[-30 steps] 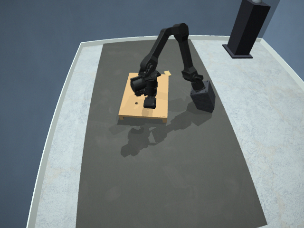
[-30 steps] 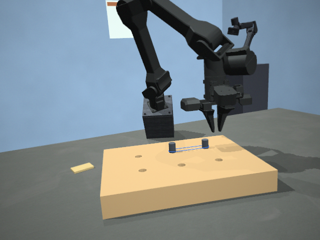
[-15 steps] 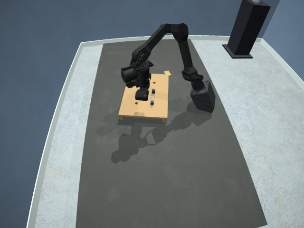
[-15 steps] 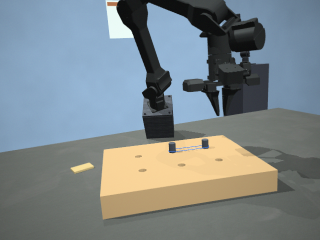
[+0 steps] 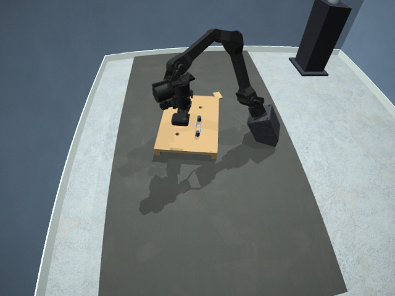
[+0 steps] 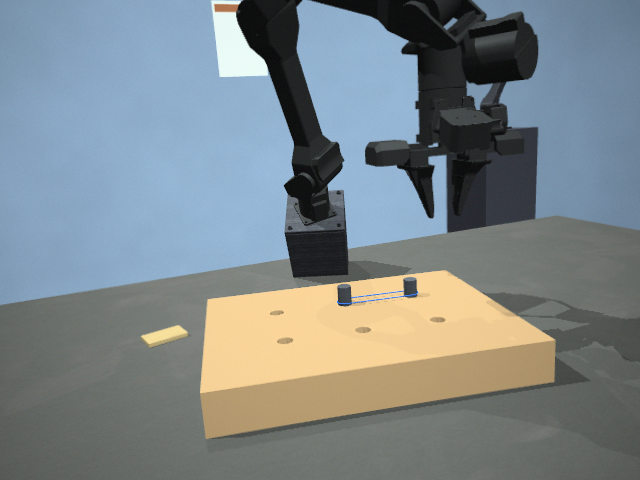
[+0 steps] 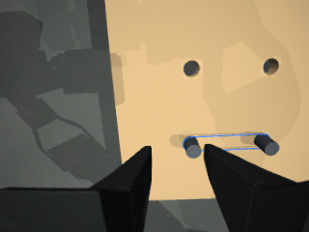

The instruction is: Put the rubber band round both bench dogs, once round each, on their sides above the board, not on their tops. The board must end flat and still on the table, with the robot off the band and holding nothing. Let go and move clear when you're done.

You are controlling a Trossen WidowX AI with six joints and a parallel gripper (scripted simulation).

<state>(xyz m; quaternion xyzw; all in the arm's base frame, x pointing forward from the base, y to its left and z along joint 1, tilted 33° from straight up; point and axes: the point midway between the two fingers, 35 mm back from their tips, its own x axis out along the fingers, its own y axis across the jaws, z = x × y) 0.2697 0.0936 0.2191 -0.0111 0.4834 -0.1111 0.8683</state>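
Rubber band [image 6: 377, 295] appears looped low round the sides of both bench dogs [image 6: 344, 293] on the board [image 6: 361, 361], while the hand [image 6: 442, 206] hangs above, partly open and empty; next, simply withdraw clear of the surface [image 6: 103, 413].

Place: a bare robot test bench, workshop-like
Surface: pale speckled counter [image 5: 350, 165] with a raised rim, dark mat [image 5: 207, 222] laid over it
Fixture: black arm on a block pedestal [image 6: 330, 258]
Work piece: wooden board [image 6: 361, 377] drilled with holes
Surroundings: plain blue walls, dark column [image 5: 322, 34]
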